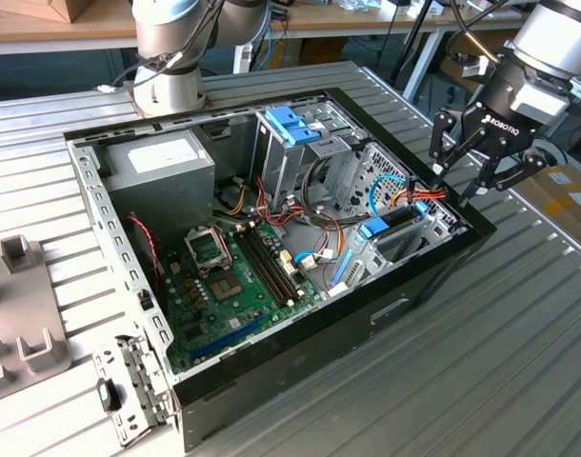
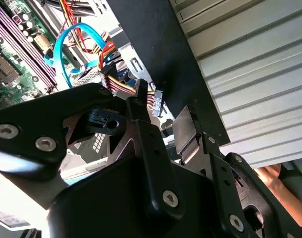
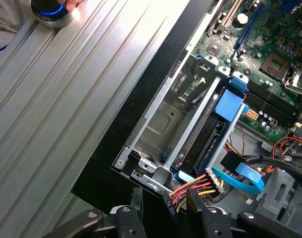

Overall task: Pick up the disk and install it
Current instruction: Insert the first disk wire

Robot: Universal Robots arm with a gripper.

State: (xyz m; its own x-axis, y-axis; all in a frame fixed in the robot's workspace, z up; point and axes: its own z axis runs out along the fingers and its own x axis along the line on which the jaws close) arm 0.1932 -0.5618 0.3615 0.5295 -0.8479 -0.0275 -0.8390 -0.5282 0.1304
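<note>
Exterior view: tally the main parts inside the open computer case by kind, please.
Grey power-supply box: 1
Green motherboard: 1
Blue-handled metal drive cage: 1
Blue-framed metal disk: 1
Total: 4

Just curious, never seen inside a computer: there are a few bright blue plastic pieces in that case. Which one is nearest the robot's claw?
The blue-edged disk in the bay at the exterior view's right, just below the gripper. The blue handle on the cage sits farther back.
</note>
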